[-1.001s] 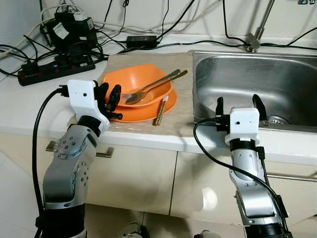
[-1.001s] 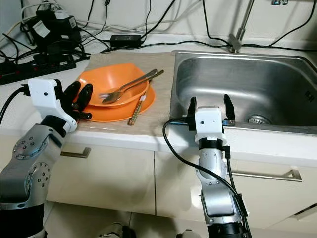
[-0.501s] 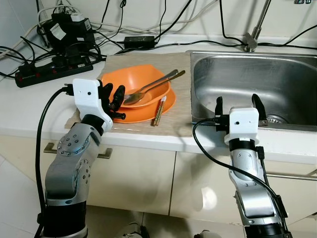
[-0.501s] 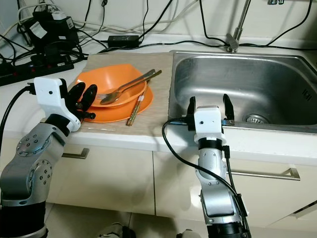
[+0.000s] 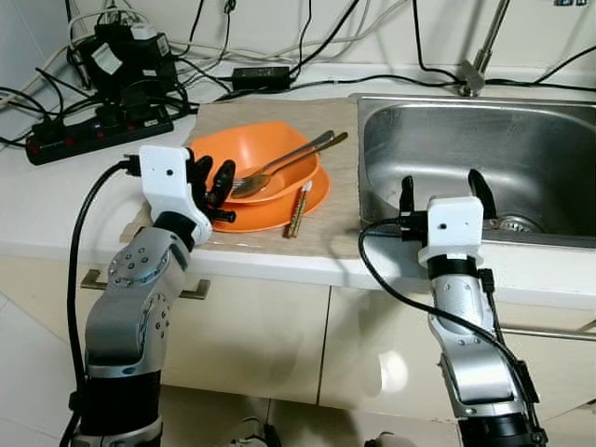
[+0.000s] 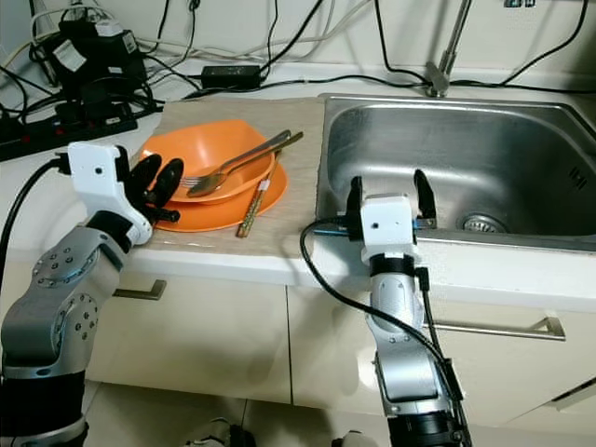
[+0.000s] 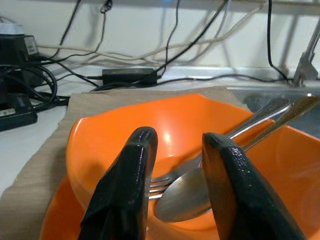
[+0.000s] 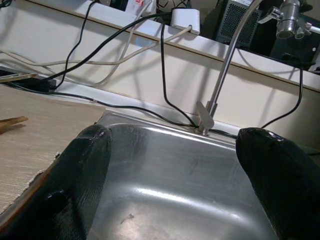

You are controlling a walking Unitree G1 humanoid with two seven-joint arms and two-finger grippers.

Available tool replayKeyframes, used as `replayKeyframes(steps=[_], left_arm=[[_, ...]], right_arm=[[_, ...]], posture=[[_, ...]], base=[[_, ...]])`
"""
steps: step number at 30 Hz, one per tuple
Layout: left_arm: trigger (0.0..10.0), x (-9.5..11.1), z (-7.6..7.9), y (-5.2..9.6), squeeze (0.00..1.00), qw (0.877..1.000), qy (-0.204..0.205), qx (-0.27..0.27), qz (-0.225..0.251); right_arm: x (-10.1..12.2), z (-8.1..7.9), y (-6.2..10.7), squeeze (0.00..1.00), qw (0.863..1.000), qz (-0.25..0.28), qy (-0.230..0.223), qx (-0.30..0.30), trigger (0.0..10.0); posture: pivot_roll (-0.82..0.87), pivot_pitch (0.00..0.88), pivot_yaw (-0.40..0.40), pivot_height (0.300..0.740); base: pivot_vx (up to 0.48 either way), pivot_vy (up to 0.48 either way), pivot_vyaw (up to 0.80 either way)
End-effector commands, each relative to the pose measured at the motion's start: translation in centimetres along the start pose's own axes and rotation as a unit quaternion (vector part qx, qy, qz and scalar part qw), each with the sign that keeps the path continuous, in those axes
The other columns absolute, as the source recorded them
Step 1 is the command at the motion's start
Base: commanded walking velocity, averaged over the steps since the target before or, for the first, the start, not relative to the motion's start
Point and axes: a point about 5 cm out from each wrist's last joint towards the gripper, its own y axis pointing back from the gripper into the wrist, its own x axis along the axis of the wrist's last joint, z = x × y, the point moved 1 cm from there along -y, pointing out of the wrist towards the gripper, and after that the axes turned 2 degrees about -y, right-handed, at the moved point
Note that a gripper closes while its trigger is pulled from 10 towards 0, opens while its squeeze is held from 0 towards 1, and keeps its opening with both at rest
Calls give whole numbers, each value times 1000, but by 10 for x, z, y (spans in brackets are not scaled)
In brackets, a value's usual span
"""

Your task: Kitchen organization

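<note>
Bowl [image 5: 250, 164] stacked on plate [image 5: 296, 197] on mat [image 5: 326, 223], worktop [image 5: 37, 200] at 9 o'clock of sink [image 5: 521, 149]; fork, spoon inside, chopsticks [image 5: 298, 209] alongside

Left gripper [image 5: 212, 191] at bowl's near rim, fingers [image 7: 122, 200] narrowly parted, nothing held, likely lined up for cutlery grasp

Right gripper [image 5: 438, 194] at sink's front edge, fingers wide apart, nothing held

— Where am I driving this rig?

— A home kitchen, I'd say. I see a stainless sink [image 5: 484, 149] with a tap [image 5: 477, 65] set into a pale bench [image 5: 56, 200], and cupboard doors with metal handles [image 6: 494, 326] beneath.

— Anything else?

— An orange bowl [image 5: 247, 158] with cutlery [image 5: 279, 163], though power strips [image 5: 98, 126] and cables clutter the back.
</note>
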Motion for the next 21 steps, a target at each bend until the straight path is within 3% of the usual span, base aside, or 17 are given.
replayKeyframes(steps=[1,11,19,21], left_arm=[[10000,1,3,-6,0,1000,-4,-25,-18],[10000,3,14,-28,0,989,-29,-127,-64],[10000,19,6,-48,0,986,-59,-147,-57],[10000,29,-2,-55,0,986,-71,-142,-49]], right_arm=[[0,-3,0,0,1000,-1,-7,9,10000],[1,-6,-4,0,1000,3,-7,19,10000],[2,-7,-5,0,1000,7,-6,23,10000],[3,-6,-5,0,1000,8,-5,22,10000]], posture=[[-36,5,67,707],[-38,0,52,707],[-45,0,54,707],[-52,0,57,707]], base=[[0,0,0],[0,0,0],[0,0,0],[0,0,0]])
